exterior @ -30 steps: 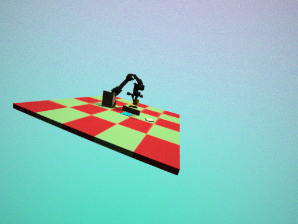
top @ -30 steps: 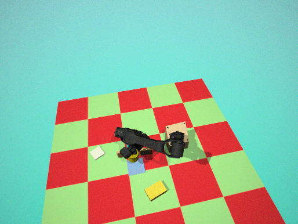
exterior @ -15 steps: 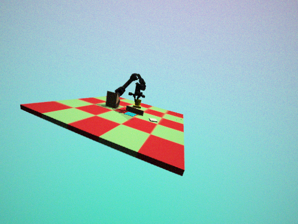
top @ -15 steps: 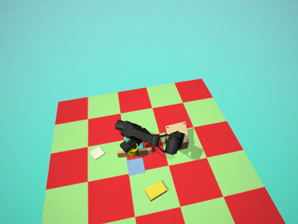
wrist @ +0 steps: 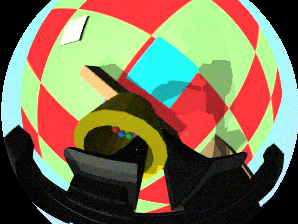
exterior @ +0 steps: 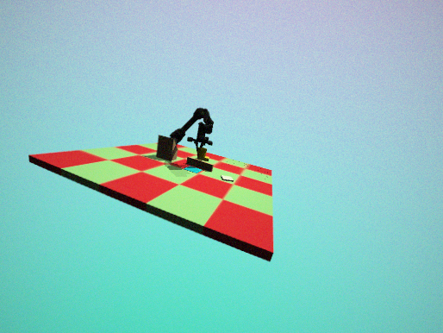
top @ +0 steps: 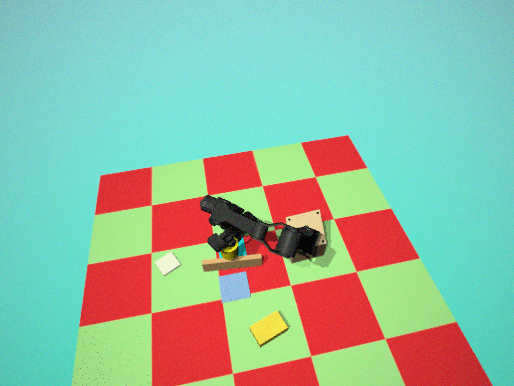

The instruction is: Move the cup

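Cup (wrist: pixel 120 137) in hand (wrist: pixel 143 172), base hidden, marbles (wrist: pixel 123 133) blurred

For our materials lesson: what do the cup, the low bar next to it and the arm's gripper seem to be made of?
Cup: probably plastic, since it is a uniform matt yellow with a thick rim; coloured marbles lie inside.
Bar: wood-like, flat tan with no visible grain, so this is uncertain.
Gripper, shut on the cup: matt black, either plastic or coated metal; it shows no shine.
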